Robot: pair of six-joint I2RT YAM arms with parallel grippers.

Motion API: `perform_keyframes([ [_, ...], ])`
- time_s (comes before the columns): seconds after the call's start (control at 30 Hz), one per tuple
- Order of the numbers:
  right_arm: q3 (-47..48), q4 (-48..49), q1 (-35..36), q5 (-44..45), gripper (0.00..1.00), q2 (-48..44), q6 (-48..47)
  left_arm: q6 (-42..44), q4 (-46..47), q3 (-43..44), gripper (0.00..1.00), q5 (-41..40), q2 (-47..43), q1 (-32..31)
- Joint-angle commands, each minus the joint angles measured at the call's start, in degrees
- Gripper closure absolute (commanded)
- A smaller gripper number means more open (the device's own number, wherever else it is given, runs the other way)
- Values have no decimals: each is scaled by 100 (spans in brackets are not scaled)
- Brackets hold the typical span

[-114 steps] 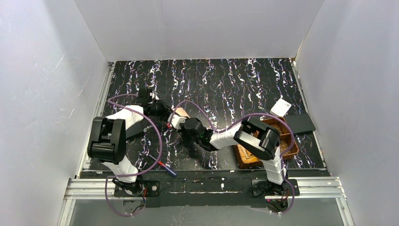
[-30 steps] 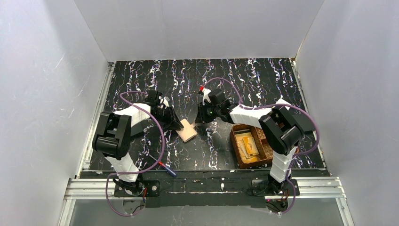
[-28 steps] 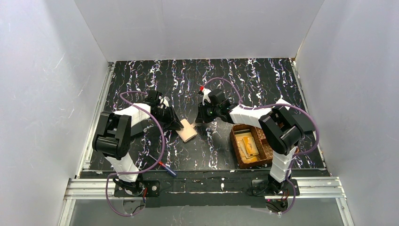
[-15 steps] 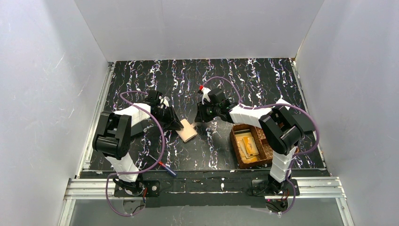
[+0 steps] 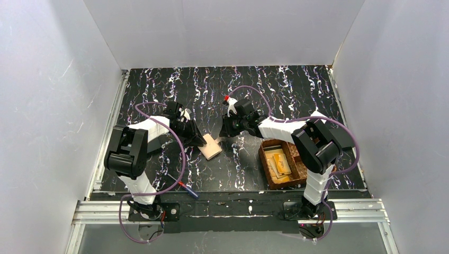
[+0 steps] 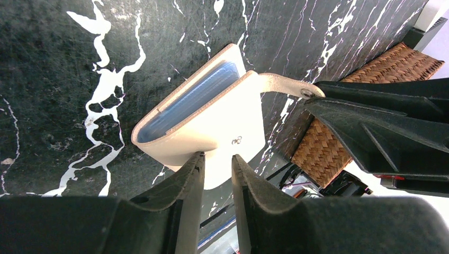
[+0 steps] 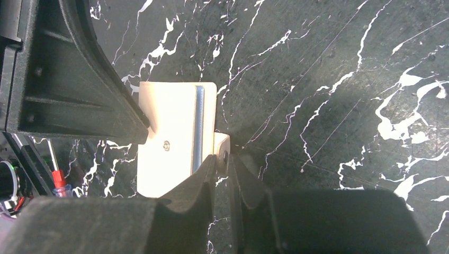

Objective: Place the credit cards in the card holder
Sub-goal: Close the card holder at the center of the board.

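Note:
A cream snap wallet (image 5: 212, 146) with blue sleeves lies on the marbled table; it also shows in the left wrist view (image 6: 222, 121) and the right wrist view (image 7: 169, 143). My left gripper (image 5: 203, 141) holds its left corner, jaws a narrow gap apart (image 6: 217, 157). My right gripper (image 5: 222, 133) is shut on the wallet's snap strap (image 7: 221, 144). Tan and yellow credit cards (image 5: 279, 163) lie in the woven basket (image 5: 263, 164). The wallet is the card holder.
A blue-and-red screwdriver (image 5: 188, 189) lies near the front edge by the left base. The basket stands at the right front, under my right arm's elbow. White walls close in the table on three sides.
Since 3.8 s ago the wallet has come down onto the table and my right arm has swung round to its far side. Over the last second almost nothing has moved.

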Motion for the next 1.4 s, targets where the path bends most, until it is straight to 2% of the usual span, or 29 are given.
perform_keyframes([
  [0.0,184,122,-51,-53,75,-63,44,150,-272,-40,75,-155,69,-83],
  [0.2,198,145,-83,-128,77,-59,64,162,-269,-55,76,-155,60,-91],
  [0.37,167,179,-84,-179,87,-41,64,154,-258,-66,76,-158,60,-90],
  [0.5,192,200,-93,-269,99,-26,37,154,-252,-62,76,-156,107,-96],
  [0.6,229,234,-87,-501,99,18,13,146,-252,-37,76,-164,149,-100],
  [0.7,250,403,-73,-1139,99,62,53,128,-255,-23,77,-172,205,-98],
  [0.97,116,1241,-33,-2192,99,528,891,76,-270,-22,80,-230,401,-158],
  [1.37,272,935,-6,-2259,99,918,882,49,-278,-17,80,-289,423,-185],
])
